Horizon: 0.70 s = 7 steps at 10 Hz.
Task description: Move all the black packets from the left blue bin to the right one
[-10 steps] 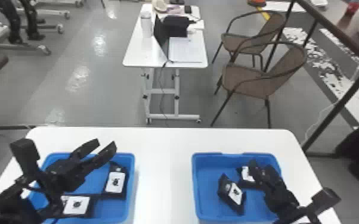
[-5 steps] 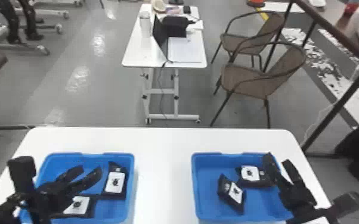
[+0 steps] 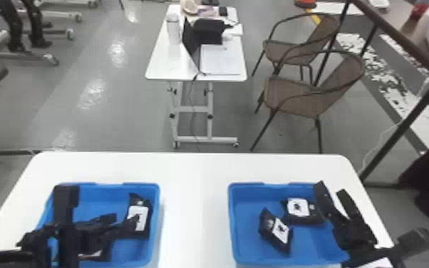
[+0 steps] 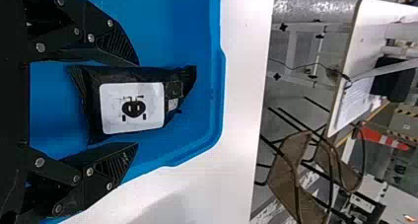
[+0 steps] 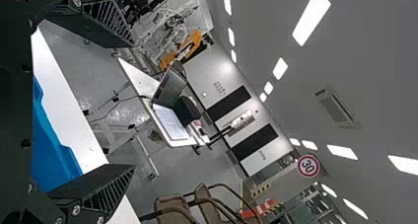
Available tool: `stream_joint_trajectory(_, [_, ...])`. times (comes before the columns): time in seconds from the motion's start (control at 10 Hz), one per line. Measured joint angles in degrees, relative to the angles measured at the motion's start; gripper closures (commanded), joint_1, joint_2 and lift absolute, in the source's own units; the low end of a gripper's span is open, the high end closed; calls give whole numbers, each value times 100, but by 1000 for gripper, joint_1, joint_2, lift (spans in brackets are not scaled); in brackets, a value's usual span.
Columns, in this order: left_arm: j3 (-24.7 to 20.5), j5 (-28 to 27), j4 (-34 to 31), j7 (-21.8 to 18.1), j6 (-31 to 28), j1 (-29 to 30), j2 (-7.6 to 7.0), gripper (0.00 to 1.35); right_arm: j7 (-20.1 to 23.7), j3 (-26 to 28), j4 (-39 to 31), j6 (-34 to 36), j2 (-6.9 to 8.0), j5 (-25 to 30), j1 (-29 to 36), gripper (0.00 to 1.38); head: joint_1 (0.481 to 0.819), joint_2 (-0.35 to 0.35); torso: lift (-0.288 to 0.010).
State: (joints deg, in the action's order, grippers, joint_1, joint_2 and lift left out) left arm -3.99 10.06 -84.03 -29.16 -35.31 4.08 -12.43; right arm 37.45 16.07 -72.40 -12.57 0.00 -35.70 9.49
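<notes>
Left gripper (image 4: 138,104) is now further toward 3 o'clock, fingers apart either side of a packet (image 4: 130,108) in the left bin (image 3: 156,228). Another packet (image 3: 106,252) lies at 6. Looks half done: two packets (image 3: 275,231) in the right bin (image 3: 232,228).

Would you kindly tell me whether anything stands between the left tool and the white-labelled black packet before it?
Nothing visible does: in its wrist view, the left tool is open, its fingers flanking the black packet.

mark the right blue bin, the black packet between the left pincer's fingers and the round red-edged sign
right blue bin (image 3: 232,228): head view, its left rim
black packet (image 4: 132,108): left wrist view, its white label
round sign (image 5: 308,166): right wrist view, its face
</notes>
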Motion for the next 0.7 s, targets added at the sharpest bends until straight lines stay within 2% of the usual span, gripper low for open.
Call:
stream_joint_trajectory(0.3, [396, -271, 621, -73, -278, -505, -12, 501, -1, -14, -9, 0, 0, -10, 16, 148, 695, -89, 0])
stream_joint_trajectory(0.7, [472, -826, 1073, -70, -530, -879, 125, 501, -1, -7, -26, 0, 0, -106, 56, 148, 695, -88, 0])
